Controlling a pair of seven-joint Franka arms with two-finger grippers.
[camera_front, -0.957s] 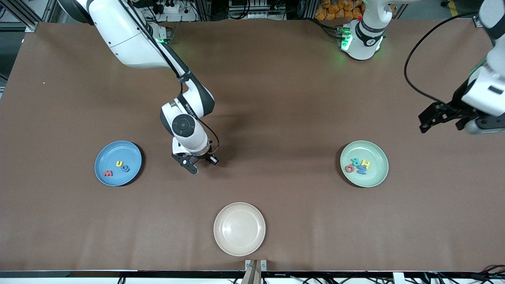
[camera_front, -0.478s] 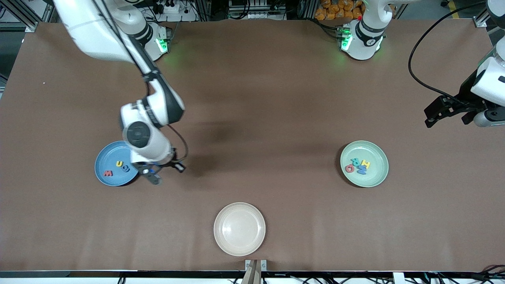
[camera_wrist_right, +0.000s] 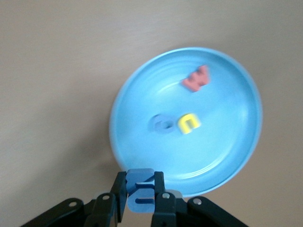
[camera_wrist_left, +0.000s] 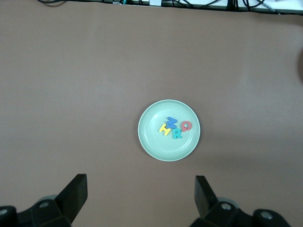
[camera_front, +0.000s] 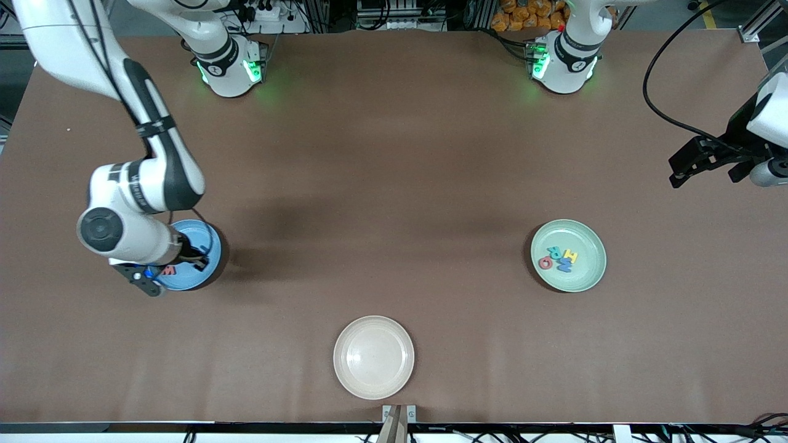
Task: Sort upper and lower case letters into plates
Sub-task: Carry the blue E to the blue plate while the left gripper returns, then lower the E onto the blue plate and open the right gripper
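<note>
- One blue letter (camera_wrist_right: 140,189) is pinched tight in the right gripper (camera_wrist_right: 140,196), which has swung from mid-table to hang over the blue plate (camera_front: 206,274)'s rim
- so I'd guess a drop is next, joining the red w (camera_wrist_right: 196,79), yellow u (camera_wrist_right: 189,123) and a blue one (camera_wrist_right: 163,123) already there
- left gripper (camera_wrist_left: 140,189) waits with fingers spread, high over the mint plate (camera_wrist_left: 151,142) holding four letters (camera_wrist_left: 174,127)
- cream plate (camera_front: 345,375) sits nearest the camera

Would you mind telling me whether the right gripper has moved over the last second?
Yes. The right gripper, shut on a blue letter, has travelled from over bare table toward the right arm's end and is now over the blue plate.
</note>
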